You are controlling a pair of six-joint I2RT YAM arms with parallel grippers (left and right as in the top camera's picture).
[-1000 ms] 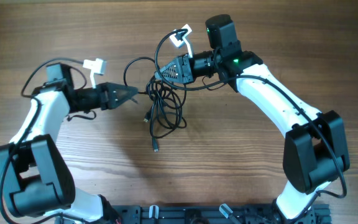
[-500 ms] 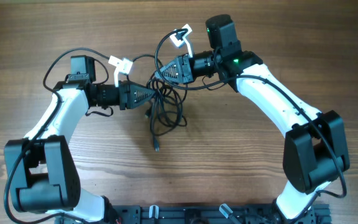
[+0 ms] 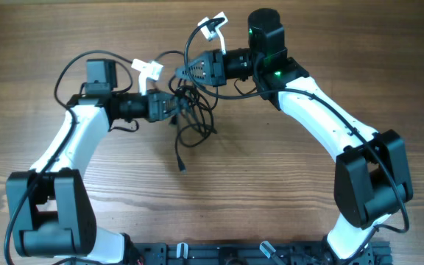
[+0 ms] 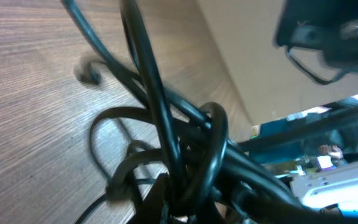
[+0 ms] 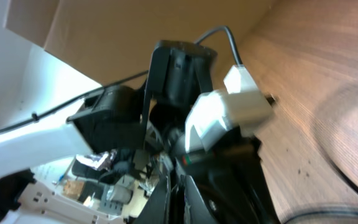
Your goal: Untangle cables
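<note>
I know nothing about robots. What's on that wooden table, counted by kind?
Robot arms: 2, left and right
Cable tangle: 1, its cords too knotted to count
Total: 3

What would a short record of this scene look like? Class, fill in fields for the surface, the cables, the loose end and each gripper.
surface: wooden table
cables: thin black cords in one tangle, lying between the two grippers
loose end: one cord trails out of the tangle toward the arms' bases and ends in a small plug
left gripper: shut on the cables at the tangle's left side
right gripper: shut, at the top of the tangle; whether it pinches a cord cannot be told
</note>
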